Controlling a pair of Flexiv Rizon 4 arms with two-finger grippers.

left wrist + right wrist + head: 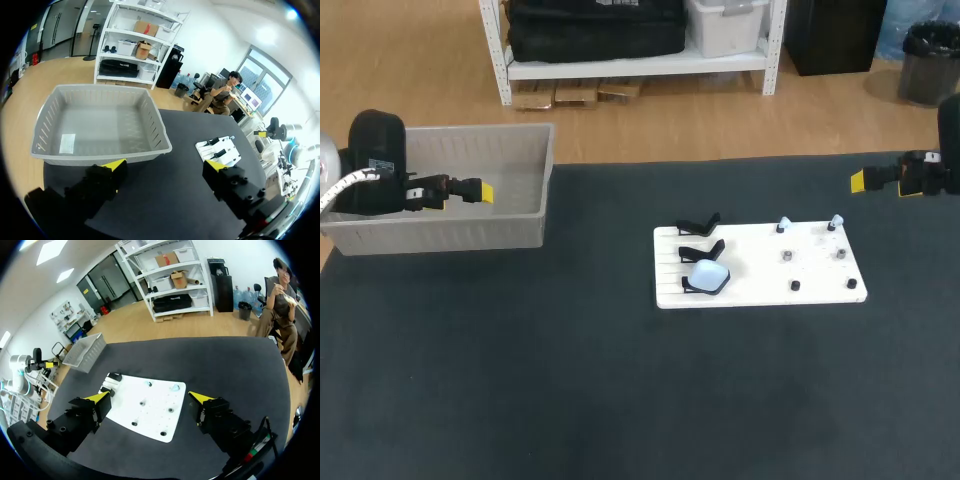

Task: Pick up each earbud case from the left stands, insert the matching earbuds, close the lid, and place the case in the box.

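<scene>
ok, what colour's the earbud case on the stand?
Pale blue case; it shows best in the head view.

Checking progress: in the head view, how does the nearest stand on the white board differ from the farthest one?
The nearest stand carries a pale blue earbud case; the farthest stand is empty. The nearest stand is mostly hidden by the case; the farthest stand shows in full. Both are black, at the white board's left end.
</scene>
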